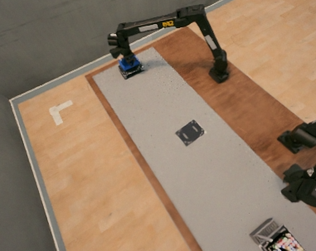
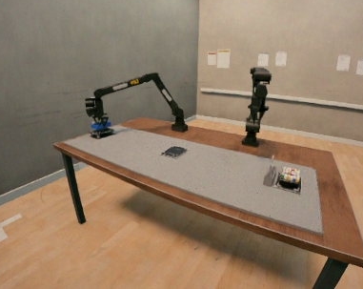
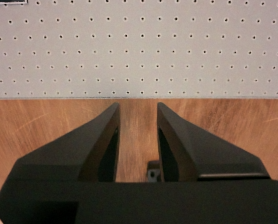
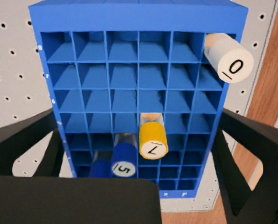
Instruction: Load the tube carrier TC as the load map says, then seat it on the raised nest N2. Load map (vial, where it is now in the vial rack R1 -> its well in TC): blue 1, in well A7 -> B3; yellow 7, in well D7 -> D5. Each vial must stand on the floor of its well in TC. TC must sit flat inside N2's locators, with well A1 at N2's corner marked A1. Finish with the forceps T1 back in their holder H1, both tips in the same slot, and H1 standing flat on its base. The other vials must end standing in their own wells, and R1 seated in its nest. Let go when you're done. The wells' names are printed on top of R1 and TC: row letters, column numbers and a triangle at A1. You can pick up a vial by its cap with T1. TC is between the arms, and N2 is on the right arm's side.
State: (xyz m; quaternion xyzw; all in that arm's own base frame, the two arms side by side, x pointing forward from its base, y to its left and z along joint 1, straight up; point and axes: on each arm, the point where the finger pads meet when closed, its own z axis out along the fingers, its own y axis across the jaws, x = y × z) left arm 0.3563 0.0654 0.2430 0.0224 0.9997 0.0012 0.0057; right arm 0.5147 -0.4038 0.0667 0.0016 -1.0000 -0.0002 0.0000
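The blue tube carrier TC [image 4: 125, 15] [image 1: 126, 64] [image 2: 101, 124] is at the far corner of the grey mat, held just above the dark raised nest N2 [image 1: 133, 72] [image 2: 102, 133]. My right gripper [image 4: 137, 111] [image 1: 128, 58] [image 2: 98, 119] is shut on TC's two sides from above. In TC a yellow vial marked 7 [image 4: 152, 142] and a blue vial [image 4: 120, 165] stand leaning in nearby wells. A pale vial marked 0 [image 4: 227, 57] leans at the far corner. My left gripper [image 3: 138, 111] is a little open and empty, over the mat's edge.
A flat dark plate [image 1: 190, 132] [image 2: 174, 151] lies mid-mat. The vial rack R1 [image 1: 282, 242] [image 2: 290, 176] with coloured vials stands at the other end, the grey holder H1 [image 1: 264, 230] [image 2: 270, 176] beside it. The left arm [image 2: 256, 104] stands folded upright.
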